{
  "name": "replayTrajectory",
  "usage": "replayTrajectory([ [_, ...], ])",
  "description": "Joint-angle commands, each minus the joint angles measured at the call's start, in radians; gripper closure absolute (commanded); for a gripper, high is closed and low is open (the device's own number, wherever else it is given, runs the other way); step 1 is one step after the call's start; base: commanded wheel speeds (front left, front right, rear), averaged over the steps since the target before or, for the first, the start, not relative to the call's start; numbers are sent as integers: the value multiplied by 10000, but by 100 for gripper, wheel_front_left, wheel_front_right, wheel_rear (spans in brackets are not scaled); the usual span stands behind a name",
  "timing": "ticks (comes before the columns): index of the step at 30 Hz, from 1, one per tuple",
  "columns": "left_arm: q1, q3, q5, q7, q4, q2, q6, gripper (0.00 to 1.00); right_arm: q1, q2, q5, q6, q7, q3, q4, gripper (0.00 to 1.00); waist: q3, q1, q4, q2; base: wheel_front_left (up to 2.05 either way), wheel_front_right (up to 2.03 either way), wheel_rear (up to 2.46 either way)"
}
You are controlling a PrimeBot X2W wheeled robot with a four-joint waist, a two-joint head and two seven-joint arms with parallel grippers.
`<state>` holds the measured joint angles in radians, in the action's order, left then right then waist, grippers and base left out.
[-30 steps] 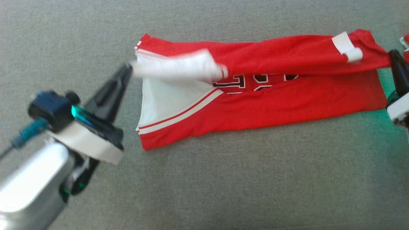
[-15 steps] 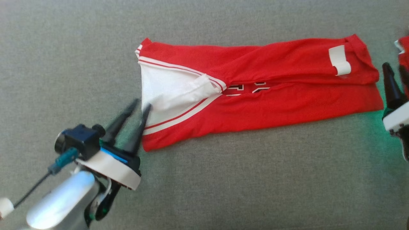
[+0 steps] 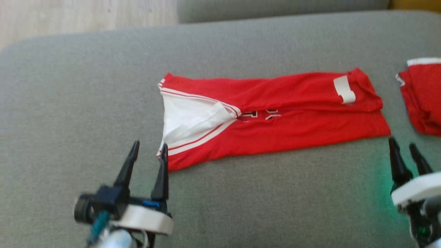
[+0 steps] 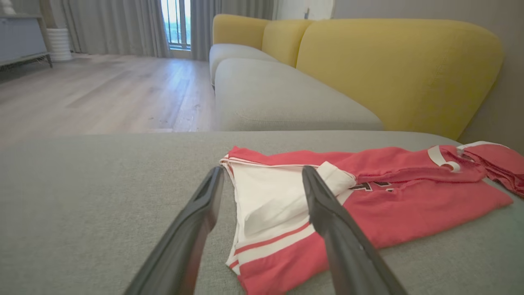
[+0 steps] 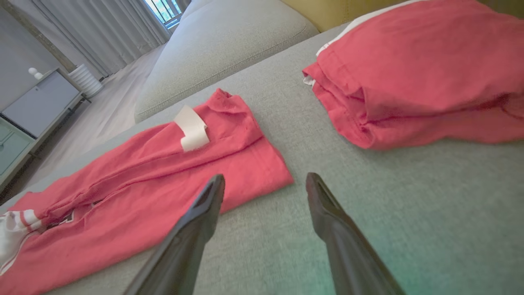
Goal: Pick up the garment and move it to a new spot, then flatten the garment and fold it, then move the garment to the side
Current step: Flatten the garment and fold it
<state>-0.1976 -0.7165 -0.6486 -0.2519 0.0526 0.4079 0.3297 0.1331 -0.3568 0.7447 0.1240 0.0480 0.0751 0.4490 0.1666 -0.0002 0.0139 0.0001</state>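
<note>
The garment (image 3: 275,113) is a red jersey with white trim, lying folded lengthwise into a long band across the grey cushion (image 3: 241,193). Its white-lined end (image 4: 270,196) points left, and a white tag (image 5: 191,128) shows near its right end. My left gripper (image 3: 149,148) stands open just off the garment's near-left corner, holding nothing. At the lower right, my right gripper (image 3: 402,145) is open too, a little in front of the garment's near-right corner (image 5: 282,178).
A second red folded garment (image 3: 422,96) lies at the right edge of the cushion. Beyond it stand another grey seat (image 4: 278,98) and yellow backrests (image 4: 393,65). Wooden floor (image 4: 98,94) lies past the cushion's far-left edge.
Both grippers let go of the garment, opened and drew back toward me. The top layer dropped flat onto the lower one. The head camera tilted up, bringing floor and the second garment into view.
</note>
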Motion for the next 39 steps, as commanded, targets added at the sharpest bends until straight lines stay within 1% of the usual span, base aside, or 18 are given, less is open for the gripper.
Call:
replayTrajectory([
  [1,343,762,562,-96,-450,-227,197,0,-259,-36,-40,67,101,-78,-329,0,-485,2,284,-1,0,0,0],
  [2,343,762,562,-96,-450,-227,197,0,-259,-36,-40,67,101,-78,-329,0,-485,2,284,-1,0,0,0],
  [5,1180,1211,1192,-97,-646,-888,183,0,-707,194,44,67,60,-411,-358,0,-762,2,619,-1,0,0,0],
  [10,2087,1666,2381,-98,-822,-1623,-5,0,-1137,392,-66,67,-39,-985,-371,0,-1057,2,1203,-1,0,0,0],
  [13,2351,1786,3197,-98,-936,-1865,-76,0,-1109,440,-99,67,-191,-1365,-315,0,-1112,2,1537,-1,0,0,0],
  [16,2550,1858,3553,-98,-982,-2128,-301,0,-813,370,-115,67,-373,-1824,-67,0,-997,2,1865,-1,0,0,0],
  [21,2530,2029,4049,-98,-978,-2382,-648,0,143,51,-407,67,-794,-2609,898,0,-611,2,2291,-1,0,0,0],
  [28,2458,2294,4383,-98,-904,-2816,-1092,0,1515,-332,-914,67,-1296,-3164,2203,0,36,2,2491,-1,0,0,0],
  [32,2367,2451,4521,-99,-867,-3030,-1307,0,2081,-450,-1250,67,-1715,-3129,2868,0,324,2,2470,-1,0,0,0],
  [36,2254,2630,4618,-99,-806,-3203,-1489,0,2372,-329,-1363,67,-2053,-2926,3213,0,498,2,2378,-1,0,0,0],
  [37,2231,2671,4640,-99,-788,-3239,-1531,0,2391,-268,-1319,67,-2189,-2840,3241,5,517,2,2350,-1,0,0,0],
  [38,2212,2710,4661,-99,-777,-3272,-1571,0,2394,-205,-1230,67,-2348,-2753,3243,30,531,2,2324,-1,0,0,0],
  [39,2197,2747,4680,-99,-763,-3302,-1610,0,2366,-163,-1140,67,-2468,-2670,3213,74,534,2,2300,-1,0,0,0],
])
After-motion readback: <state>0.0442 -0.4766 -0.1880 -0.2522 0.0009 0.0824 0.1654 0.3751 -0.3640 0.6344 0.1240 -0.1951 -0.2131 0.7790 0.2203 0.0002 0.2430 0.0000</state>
